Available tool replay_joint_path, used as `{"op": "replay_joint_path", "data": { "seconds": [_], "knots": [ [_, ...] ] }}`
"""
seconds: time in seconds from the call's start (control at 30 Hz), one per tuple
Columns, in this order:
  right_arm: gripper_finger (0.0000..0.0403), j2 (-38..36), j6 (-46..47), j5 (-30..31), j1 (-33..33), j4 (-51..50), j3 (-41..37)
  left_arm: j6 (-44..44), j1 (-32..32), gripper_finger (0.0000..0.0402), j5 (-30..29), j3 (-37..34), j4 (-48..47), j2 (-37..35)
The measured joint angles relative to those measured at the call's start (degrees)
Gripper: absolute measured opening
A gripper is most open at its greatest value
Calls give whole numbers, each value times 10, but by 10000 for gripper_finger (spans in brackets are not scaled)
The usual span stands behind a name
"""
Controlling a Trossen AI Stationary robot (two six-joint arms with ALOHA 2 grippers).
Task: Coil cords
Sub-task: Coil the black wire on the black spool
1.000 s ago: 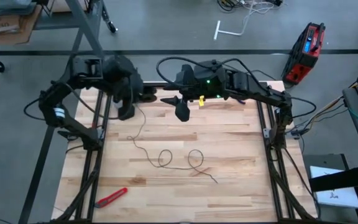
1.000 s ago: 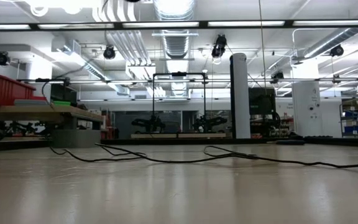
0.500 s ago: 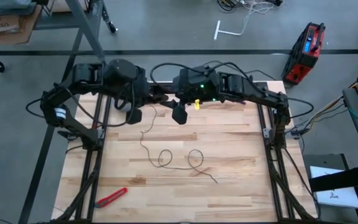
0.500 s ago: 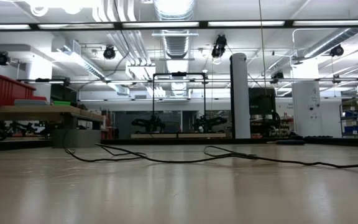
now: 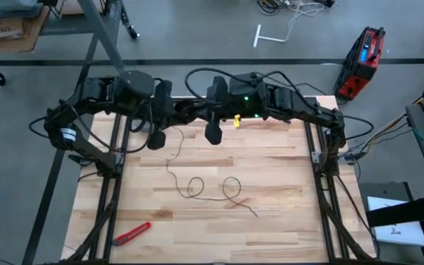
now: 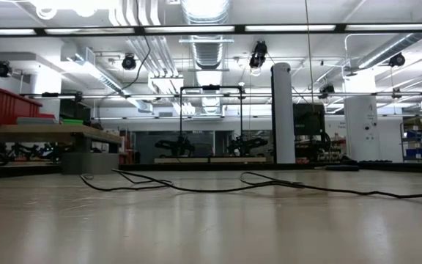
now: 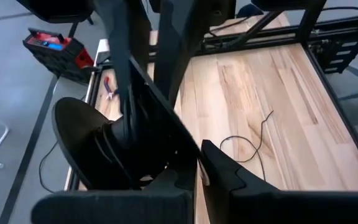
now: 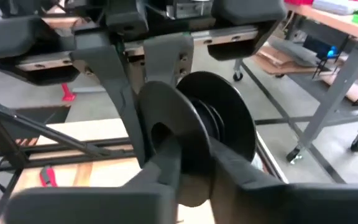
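Note:
The cord (image 5: 195, 188) is a thin black line lying in loose loops on the wooden table (image 5: 271, 162), also seen in the low view (image 6: 196, 188) and the left wrist view (image 7: 244, 146). One end rises to the black round reel (image 8: 194, 134) (image 7: 95, 149), held high over the table's far edge. My right gripper (image 5: 197, 116) (image 8: 197, 168) is shut on the reel. My left gripper (image 5: 174, 115) (image 7: 194, 163) points at it from the left, fingers nearly together on the reel's flange. My left gripper is shut on the reel's flange, and the slack cord (image 5: 182, 135) climbs from the table toward it. The reel and both arms hide the place of contact, and the cord is too thin to show between the fingers. My right gripper pinches the reel by the near flange alone, one finger (image 8: 166, 165) on its outer face, the other on its inner face. The fingers come roughly level from the table's right. The reel is lifted clear of the table.
A red-handled tool (image 5: 132, 232) lies near the table's near left corner. Dark frame rails run along the left (image 5: 116, 169) and right (image 5: 319, 169) sides. A red toolbox (image 5: 363, 62) stands on the floor beyond the far right corner.
My left gripper has moved toward the table's right edge, bringing the reel to my right gripper. The raised part of the cord has swung to the right with it. The loops on the table have stayed put.

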Motion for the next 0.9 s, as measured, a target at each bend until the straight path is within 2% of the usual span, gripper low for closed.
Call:
{"op": "replay_joint_path", "data": {
  "seconds": [0.07, 0.4, 0.67, 0.9],
  "knots": [
    [18, -1, 2, -5, 0, 4, 0, 1, 0, 1, 0, 0, 3, -4],
    [16, 0, 33, -26, 1, 29, 1, -11, -1, 6, -5, -1, 14, -31],
    [12, 3, 76, -33, 2, 87, -1, -66, -1, 18, -18, -1, 38, -67],
    [9, 3, 107, -24, 1, 219, -14, -110, -1, 19, -23, 1, 103, -87]
  ]
}}
